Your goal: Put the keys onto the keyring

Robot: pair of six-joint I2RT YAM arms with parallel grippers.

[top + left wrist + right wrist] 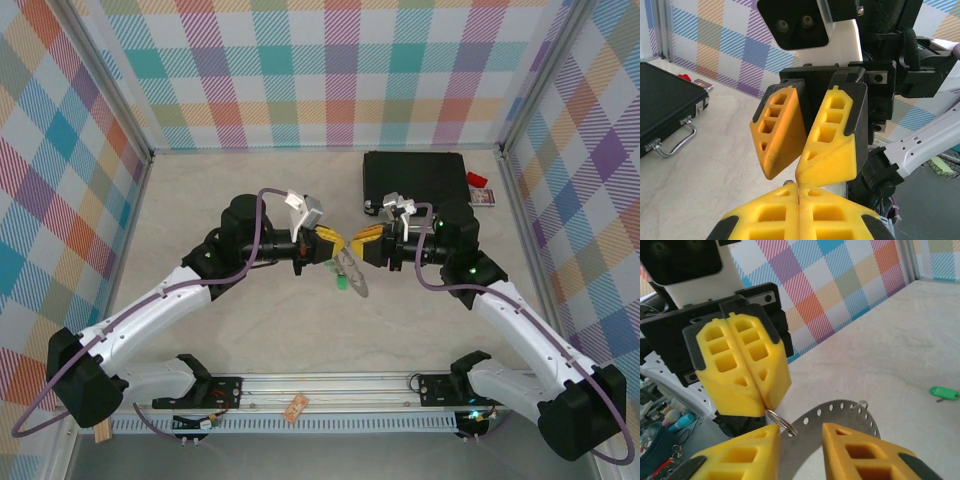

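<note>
Keyring [832, 412] band hangs beyond the parted fingers of the right gripper [800, 432]; its lower arc is cut off. Left gripper [762, 402] is clenched on a small wire loop [776, 417] at the band's end. One green key [943, 392] lies on the table [900, 350], well apart.
</note>
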